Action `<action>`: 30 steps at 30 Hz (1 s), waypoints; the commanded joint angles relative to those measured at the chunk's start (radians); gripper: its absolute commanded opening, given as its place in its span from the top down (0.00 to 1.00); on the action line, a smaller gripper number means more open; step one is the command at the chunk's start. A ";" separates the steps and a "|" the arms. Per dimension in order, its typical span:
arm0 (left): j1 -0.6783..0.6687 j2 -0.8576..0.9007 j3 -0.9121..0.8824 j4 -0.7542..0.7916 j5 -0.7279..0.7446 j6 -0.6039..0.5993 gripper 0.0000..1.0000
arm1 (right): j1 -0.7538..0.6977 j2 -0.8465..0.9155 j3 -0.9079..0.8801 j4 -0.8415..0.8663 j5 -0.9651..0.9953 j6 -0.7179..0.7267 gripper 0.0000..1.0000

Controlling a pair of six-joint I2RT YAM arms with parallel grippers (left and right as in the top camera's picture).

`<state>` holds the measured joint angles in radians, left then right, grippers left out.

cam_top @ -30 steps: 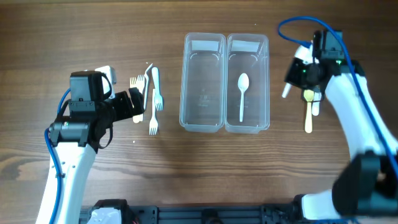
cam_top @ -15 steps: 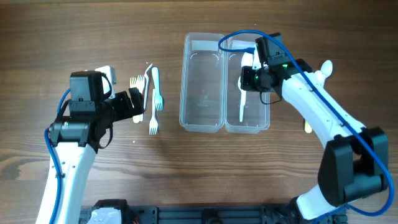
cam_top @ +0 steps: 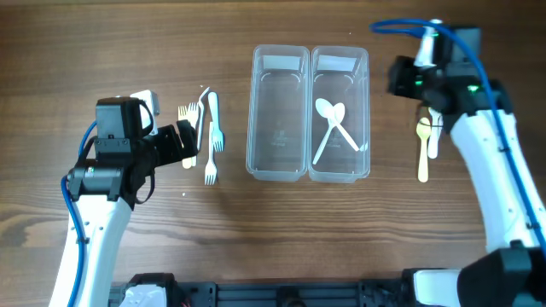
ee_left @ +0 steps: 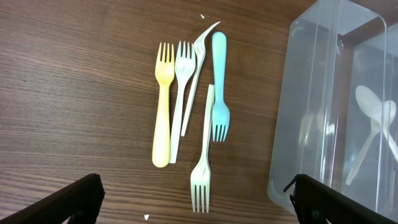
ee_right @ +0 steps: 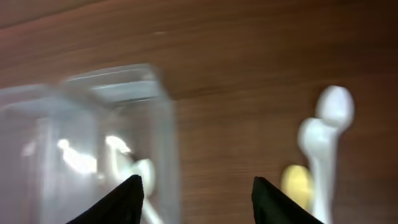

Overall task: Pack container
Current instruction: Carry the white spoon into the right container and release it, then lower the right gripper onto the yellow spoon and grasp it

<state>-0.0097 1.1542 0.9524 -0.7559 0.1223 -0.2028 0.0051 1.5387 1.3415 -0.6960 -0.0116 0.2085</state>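
The clear twin-bin container point(cam_top: 277, 119) stands mid-table. Its left bin is bare; its right bin holds two white spoons point(cam_top: 335, 130) lying crossed. My right gripper point(cam_top: 404, 82) hovers just right of the container's far end, open, with nothing between its fingers. In the right wrist view that gripper point(ee_right: 196, 182) looks down on bare wood between the blurred container point(ee_right: 112, 137) and loose spoons point(ee_right: 326, 127). My left gripper point(cam_top: 189, 145) is wide open over a cluster of forks point(cam_top: 207, 136). In the left wrist view, the left gripper point(ee_left: 194, 183) frames the forks point(ee_left: 186, 106), and the container point(ee_left: 311, 118) is at right.
A yellow spoon point(cam_top: 423, 152) and two white spoons point(cam_top: 434, 138) lie on the wood right of the container, under my right arm. The forks are yellow point(ee_left: 163, 109), white point(ee_left: 184, 68), blue point(ee_left: 219, 81) and cream point(ee_left: 203, 155), overlapping one another.
My right gripper swung over the right bin, opened and let go of a second white spoon across the first, then pulled back to the right. The left arm stayed still.
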 commanded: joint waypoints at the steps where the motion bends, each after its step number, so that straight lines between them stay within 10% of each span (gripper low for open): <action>1: 0.008 0.006 0.020 0.003 0.015 0.016 0.00 | -0.106 0.083 -0.022 -0.024 0.064 -0.052 0.45; 30: 0.008 0.006 0.020 0.003 0.015 0.016 0.00 | -0.202 0.369 -0.161 -0.089 0.095 -0.167 0.48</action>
<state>-0.0097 1.1542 0.9524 -0.7555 0.1223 -0.2028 -0.1917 1.8965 1.2137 -0.8028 0.0586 0.0315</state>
